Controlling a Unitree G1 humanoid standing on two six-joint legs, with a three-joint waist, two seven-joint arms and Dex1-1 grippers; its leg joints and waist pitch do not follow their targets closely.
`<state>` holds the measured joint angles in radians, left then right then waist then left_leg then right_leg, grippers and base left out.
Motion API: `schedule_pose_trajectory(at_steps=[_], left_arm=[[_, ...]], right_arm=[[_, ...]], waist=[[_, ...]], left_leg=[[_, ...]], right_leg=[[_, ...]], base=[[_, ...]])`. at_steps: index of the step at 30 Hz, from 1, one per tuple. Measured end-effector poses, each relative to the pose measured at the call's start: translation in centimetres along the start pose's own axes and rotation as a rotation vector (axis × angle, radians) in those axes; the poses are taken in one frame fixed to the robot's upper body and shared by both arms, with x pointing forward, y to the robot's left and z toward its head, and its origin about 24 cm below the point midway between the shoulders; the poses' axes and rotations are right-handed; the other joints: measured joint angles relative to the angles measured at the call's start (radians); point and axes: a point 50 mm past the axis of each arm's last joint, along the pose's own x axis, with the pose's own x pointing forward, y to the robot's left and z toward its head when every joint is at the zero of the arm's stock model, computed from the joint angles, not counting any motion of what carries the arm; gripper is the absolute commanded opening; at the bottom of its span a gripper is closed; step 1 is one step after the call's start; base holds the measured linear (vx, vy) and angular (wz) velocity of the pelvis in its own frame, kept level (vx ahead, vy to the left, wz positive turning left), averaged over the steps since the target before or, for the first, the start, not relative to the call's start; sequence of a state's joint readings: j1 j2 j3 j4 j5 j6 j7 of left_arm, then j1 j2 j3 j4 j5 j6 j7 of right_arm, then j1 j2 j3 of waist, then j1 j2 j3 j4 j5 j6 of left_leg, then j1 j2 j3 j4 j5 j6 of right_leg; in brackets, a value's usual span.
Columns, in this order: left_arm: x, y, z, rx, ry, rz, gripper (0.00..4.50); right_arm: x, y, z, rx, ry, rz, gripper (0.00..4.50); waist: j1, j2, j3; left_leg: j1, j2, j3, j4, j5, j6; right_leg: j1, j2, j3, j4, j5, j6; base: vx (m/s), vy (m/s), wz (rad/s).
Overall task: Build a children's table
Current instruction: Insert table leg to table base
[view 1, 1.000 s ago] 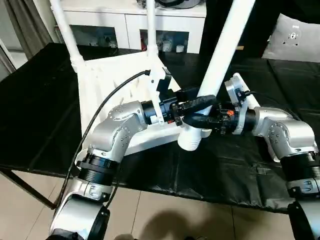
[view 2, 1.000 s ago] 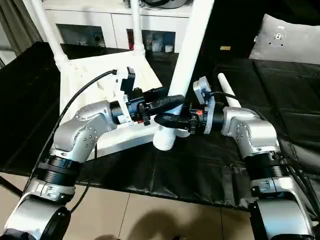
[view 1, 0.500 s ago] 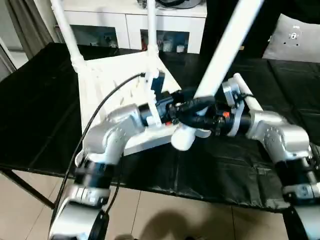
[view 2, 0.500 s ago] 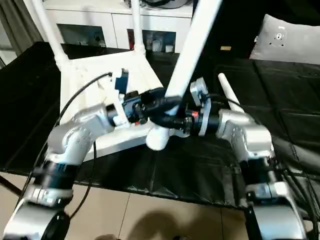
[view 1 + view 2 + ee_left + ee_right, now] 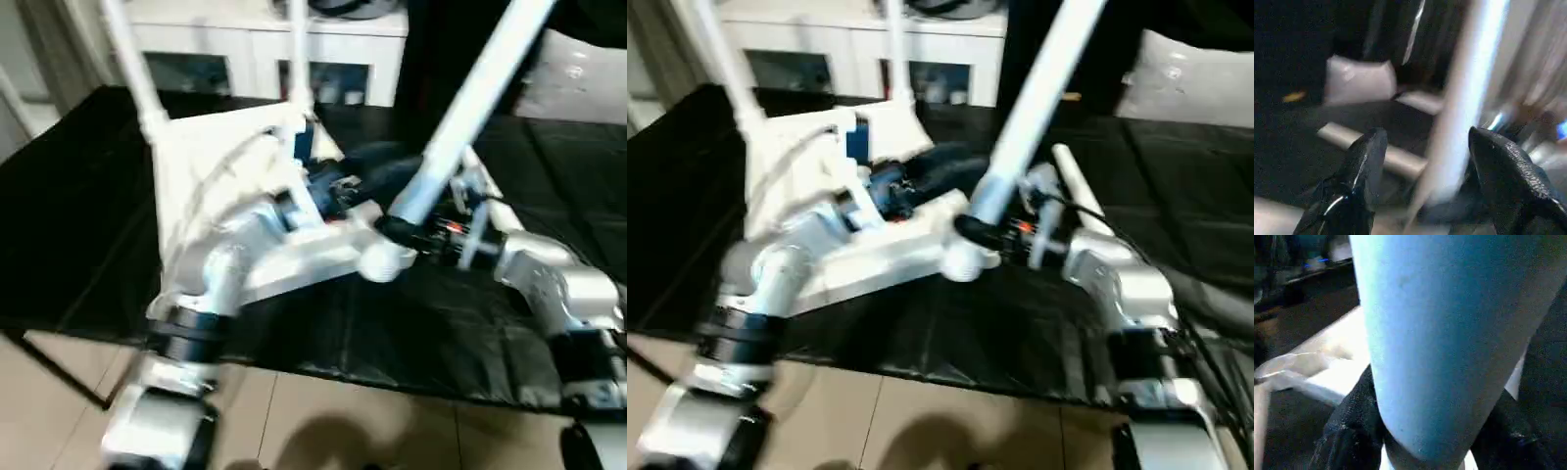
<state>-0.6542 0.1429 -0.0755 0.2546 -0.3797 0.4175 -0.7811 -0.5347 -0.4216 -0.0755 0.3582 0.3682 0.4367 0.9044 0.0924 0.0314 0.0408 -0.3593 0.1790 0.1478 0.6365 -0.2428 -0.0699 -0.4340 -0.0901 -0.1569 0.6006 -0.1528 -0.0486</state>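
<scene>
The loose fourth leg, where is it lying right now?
In the right eye view the loose leg lies flat on the black table cover, on the robot's right, just behind the right gripper and the leg it holds.

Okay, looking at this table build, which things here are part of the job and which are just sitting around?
Part of the job:
- table top, upside down on the black cloth
- two legs already standing in its far sockets
- tilted leg held by the right gripper
- spare leg lying on the cloth

Just lying about:
- white cabinet behind
- white pillow at the far right
</scene>
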Motion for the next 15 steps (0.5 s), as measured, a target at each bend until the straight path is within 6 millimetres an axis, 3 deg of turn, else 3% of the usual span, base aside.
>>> schedule_pose_trajectory(at_steps=[6, 15], left_arm=[[0.0, 0.0, -4.5, 0.111, 0.304, 0.009, 2.63], [-0.3, 0.9, -7.9, 0.183, 0.456, 0.046, 1.94]], right_arm=[[-0.1, -0.9, 0.6, -0.043, -0.074, -0.174, 1.85], [-0.6, -1.3, -0.5, -0.063, -0.057, -0.288, 1.85]], waist=[[-0.002, 0.0, 0.0], [-0.004, 0.0, 0.0]], left_leg=[[-0.001, 0.0, 0.0, 0.0, 0.0, 0.0], [-0.001, 0.0, 0.0, 0.0, 0.0, 0.0]], right_leg=[[-0.001, 0.0, 0.0, 0.0, 0.0, 0.0], [-0.001, 0.0, 0.0, 0.0, 0.0, 0.0]], base=[[0.0, 0.0, 0.0], [0.0, 0.0, 0.0]])
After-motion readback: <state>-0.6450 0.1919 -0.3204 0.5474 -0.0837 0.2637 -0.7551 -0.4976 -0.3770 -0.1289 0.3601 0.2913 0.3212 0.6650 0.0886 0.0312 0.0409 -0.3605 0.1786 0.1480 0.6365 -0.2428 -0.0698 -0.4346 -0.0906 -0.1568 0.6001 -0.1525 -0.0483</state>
